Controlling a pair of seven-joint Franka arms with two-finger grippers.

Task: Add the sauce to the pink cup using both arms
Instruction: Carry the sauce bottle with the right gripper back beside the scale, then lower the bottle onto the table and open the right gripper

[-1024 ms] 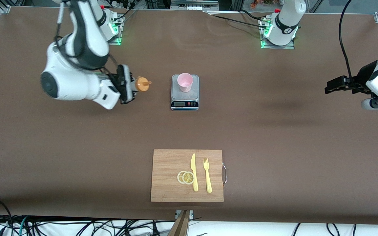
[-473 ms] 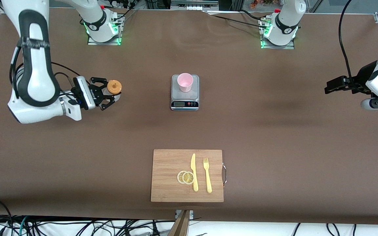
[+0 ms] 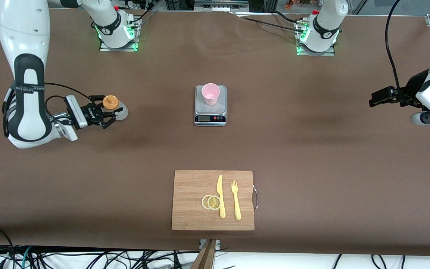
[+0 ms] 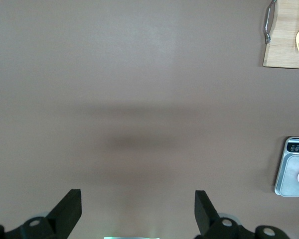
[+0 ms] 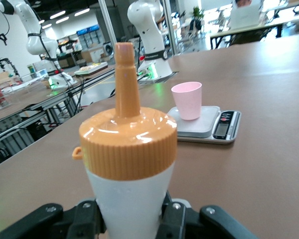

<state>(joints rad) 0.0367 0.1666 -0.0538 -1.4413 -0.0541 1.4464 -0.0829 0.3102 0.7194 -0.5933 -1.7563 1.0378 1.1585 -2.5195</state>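
Toward right arm's end of surface (image 3: 312,149): right gripper (image 3: 105,112) fingers clamped on sauce (image 3: 115,108), upright, nozzle up. Pink cup (image 3: 210,93) upright on scale (image 3: 210,110). Left gripper (image 3: 377,100) waits, fingers spread.

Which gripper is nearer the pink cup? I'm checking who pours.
Right. The right gripper, shut on the sauce bottle, is toward the right arm's end from the pink cup; the open left gripper waits farther off.

Count on the bench: one sauce bottle (image 3: 115,108), one pink cup (image 3: 210,93), one scale (image 3: 210,106), one cutting board (image 3: 192,201), one knife (image 3: 220,196), one fork (image 3: 236,199), two lemon slices (image 3: 211,202), two arms (image 3: 28,93).
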